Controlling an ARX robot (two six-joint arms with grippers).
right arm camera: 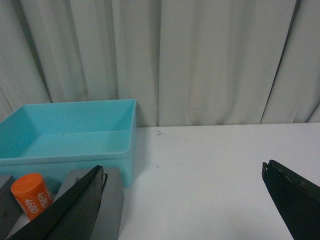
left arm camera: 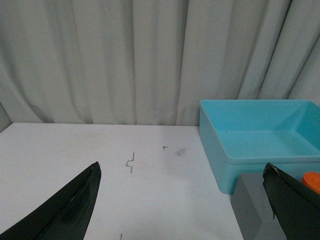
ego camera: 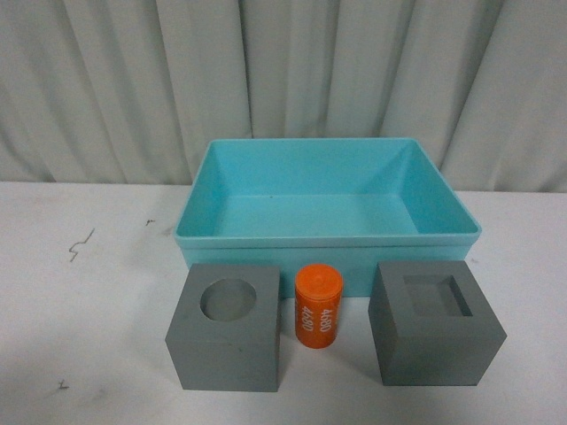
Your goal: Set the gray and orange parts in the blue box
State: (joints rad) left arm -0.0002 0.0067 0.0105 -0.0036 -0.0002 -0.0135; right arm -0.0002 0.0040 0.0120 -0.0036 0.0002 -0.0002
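Lower centre of the front view, just below the box [ego camera: 266, 239], round-hole cube [ego camera: 226, 341], cylinder [ego camera: 318, 308] and square-hole cube [ego camera: 434, 328] stand outside it; left gripper [left arm camera: 181, 166] and right gripper [right arm camera: 182, 166] gape wide, empty, so your finger may topple the close-set cylinder when taking either cube.

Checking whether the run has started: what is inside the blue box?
The blue box shows only bare floor, with nothing in it. A strip of floor behind its near wall is hidden in the front view.
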